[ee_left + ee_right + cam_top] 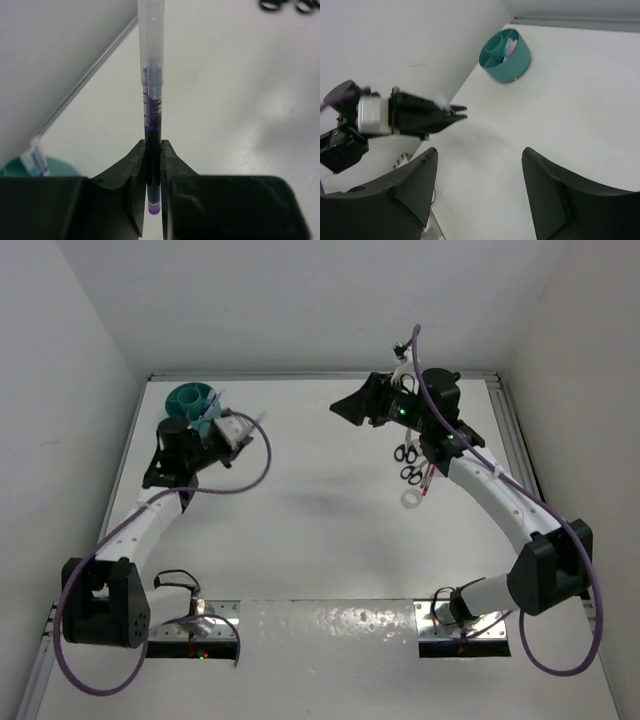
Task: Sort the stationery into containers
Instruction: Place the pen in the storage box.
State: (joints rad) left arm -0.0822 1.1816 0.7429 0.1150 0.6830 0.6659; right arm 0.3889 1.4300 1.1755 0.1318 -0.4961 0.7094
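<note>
Thin blue-violet pen (152, 100): clear cap, clamped tight in left claw (153, 148), near round teal plastic organiser (192, 400).
Right claw (478, 161): spread wide, empty, well apart from organiser.
Counter (320, 530): plain white, white walls (300, 300) around.

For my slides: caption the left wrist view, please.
Left gripper shut on a blue pen, teal organiser at lower left.

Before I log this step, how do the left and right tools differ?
The left tool grips a thin clear-barrelled pen; the right tool is open, empty. The left tool is near the round teal plastic organiser, the right tool far from it. Both are black.
</note>
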